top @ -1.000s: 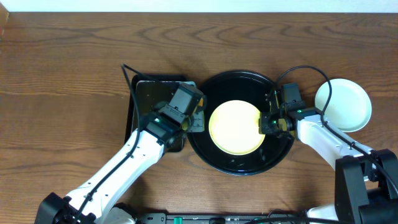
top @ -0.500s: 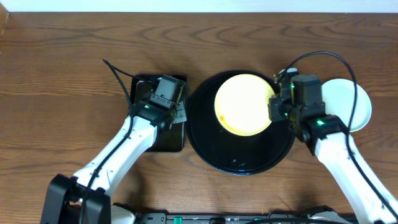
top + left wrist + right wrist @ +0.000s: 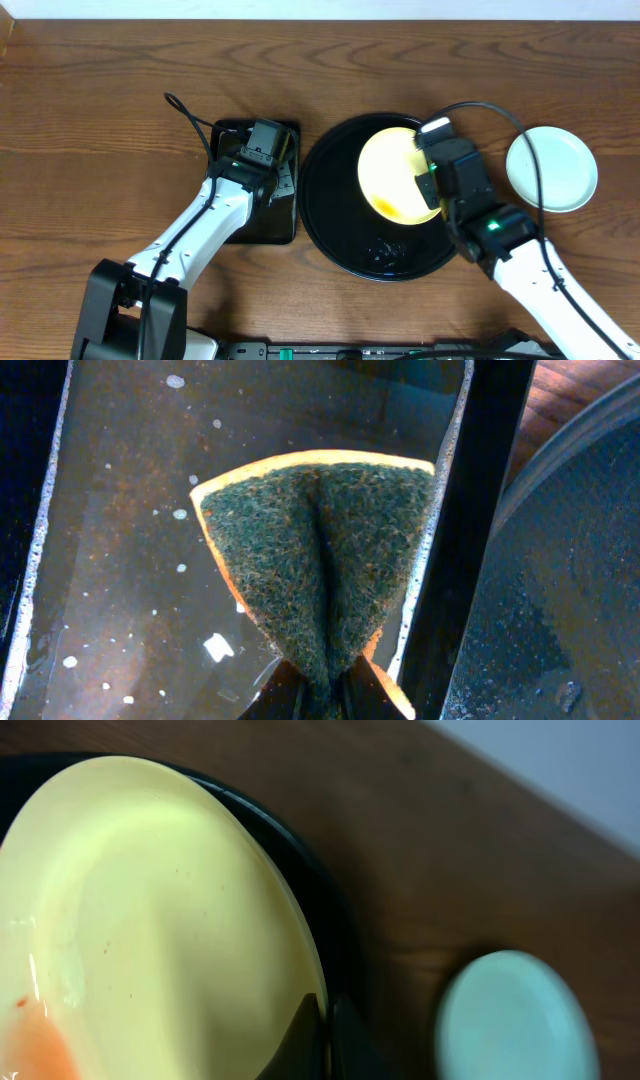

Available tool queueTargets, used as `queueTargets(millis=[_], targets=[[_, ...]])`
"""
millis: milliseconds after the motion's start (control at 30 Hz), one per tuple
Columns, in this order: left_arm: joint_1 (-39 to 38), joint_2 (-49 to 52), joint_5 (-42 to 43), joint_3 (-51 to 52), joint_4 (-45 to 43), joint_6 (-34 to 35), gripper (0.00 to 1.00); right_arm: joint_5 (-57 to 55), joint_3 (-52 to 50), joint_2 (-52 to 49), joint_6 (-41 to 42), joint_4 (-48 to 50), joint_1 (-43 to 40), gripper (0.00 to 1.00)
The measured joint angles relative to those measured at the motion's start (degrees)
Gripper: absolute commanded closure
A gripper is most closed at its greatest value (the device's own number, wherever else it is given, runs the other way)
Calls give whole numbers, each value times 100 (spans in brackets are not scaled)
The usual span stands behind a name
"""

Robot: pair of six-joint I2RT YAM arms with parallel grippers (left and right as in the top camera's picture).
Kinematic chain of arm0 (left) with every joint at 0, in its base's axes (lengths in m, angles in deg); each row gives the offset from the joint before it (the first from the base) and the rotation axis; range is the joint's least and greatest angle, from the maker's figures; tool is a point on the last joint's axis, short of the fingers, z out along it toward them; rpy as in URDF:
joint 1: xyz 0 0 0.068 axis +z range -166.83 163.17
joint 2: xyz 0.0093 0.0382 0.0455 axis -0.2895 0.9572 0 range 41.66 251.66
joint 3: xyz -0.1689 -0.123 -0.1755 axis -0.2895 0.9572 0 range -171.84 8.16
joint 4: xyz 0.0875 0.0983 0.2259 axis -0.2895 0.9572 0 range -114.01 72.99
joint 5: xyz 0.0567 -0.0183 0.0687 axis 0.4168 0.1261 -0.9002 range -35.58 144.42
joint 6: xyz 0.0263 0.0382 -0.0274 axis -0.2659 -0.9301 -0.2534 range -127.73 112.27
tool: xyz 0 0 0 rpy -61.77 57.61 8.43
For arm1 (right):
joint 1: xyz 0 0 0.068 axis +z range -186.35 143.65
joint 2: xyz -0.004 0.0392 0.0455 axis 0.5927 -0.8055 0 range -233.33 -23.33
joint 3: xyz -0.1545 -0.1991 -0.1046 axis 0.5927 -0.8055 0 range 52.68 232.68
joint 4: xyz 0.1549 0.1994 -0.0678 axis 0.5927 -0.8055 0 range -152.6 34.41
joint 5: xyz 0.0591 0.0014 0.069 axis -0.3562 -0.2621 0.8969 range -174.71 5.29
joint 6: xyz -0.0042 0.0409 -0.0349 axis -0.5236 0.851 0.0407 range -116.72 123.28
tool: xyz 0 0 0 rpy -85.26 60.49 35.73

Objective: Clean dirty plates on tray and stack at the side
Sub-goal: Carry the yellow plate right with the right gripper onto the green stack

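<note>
Overhead, I'm seeing the right arm reaching in from the lower right over the tray [image 3: 330, 225], its gripper [image 3: 424, 183] clamping narrow on the right rim of the yellow plate [image 3: 390, 165]. That plate is sitting over the tray's far half and showing an orange smear [image 3: 385, 207] near its front edge. The left arm is stretching over the small tray [image 3: 240, 225], its gripper [image 3: 322, 695] pinching a folded green sponge [image 3: 320, 560] above the wet bottom, while a blue-green plate [image 3: 552, 168] is lying on the table [image 3: 100, 100], right of the tray.
</note>
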Motion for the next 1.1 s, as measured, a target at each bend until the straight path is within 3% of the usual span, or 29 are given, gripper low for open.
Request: queueTargets(millis=[333, 700, 900, 1100], targets=[[0, 0, 0, 0, 0, -13, 92, -1934, 0, 0, -1182, 522, 1169, 99], [0, 0, 0, 0, 0, -13, 92, -2441, 0, 2, -1681, 649, 1303, 99], [0, 0, 0, 0, 0, -13, 92, -2496, 0, 2, -1628, 649, 1285, 99], [0, 0, 0, 0, 4, -190, 92, -2380, 0, 2, -518, 503, 542, 99]])
